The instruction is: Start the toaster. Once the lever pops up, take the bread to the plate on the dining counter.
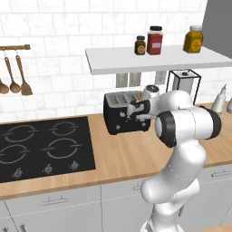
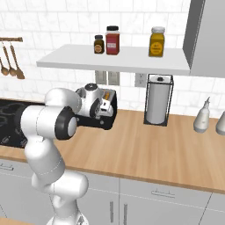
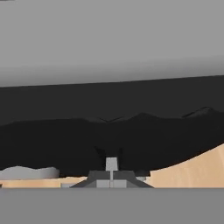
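Wall-side wooden counter [image 1: 122,154] under a white shelf [image 2: 114,59] bearing three jars [image 2: 112,40]. The toaster [image 1: 118,115] stands beside the hob [image 1: 43,147], its right end hidden by the gripper [image 1: 136,111]. Jaw state cannot be told. Paper-towel holder [image 2: 158,100] stands nearby.

One toaster [image 1: 118,113] sits by one four-ring hob [image 1: 43,147]. Three jars [image 1: 155,40] stand on one shelf [image 1: 149,59]. Three wooden utensils [image 1: 15,77] hang left; one paper-towel holder [image 2: 158,100], two bottles [image 2: 202,116] stand right.
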### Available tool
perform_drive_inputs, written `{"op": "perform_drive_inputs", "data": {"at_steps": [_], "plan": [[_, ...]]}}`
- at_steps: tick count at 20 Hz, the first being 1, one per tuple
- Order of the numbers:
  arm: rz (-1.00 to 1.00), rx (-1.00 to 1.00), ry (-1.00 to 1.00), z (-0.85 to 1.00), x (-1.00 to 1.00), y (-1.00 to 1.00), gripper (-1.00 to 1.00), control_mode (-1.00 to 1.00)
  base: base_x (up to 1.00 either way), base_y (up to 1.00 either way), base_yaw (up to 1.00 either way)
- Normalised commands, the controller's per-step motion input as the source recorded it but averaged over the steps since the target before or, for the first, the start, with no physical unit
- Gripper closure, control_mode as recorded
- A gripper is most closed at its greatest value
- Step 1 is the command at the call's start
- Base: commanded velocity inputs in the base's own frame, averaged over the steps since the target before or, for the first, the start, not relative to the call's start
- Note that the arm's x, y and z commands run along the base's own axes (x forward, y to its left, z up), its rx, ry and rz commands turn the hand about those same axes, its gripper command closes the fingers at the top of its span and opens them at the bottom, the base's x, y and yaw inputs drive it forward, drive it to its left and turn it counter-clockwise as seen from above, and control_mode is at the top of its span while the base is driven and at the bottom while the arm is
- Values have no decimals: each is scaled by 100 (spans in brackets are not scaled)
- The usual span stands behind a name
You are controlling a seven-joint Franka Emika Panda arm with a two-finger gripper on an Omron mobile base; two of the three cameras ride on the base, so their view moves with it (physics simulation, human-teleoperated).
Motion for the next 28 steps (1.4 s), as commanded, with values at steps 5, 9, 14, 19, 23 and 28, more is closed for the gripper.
{"op": "perform_drive_inputs", "data": {"at_steps": [5,9,14,19,23,28], "plan": [[0,1,0,-60,-8,0,100,-100,0,0,0],[1,0,0,-29,-39,0,100,-100,0,0,0],[1,0,-5,26,-38,0,100,-100,0,0,0],[0,0,-14,75,-49,0,100,-100,0,0,0],[0,1,-12,85,-53,0,100,-100,0,0,0],[0,4,-5,83,-67,0,100,-100,0,0,0]]}}
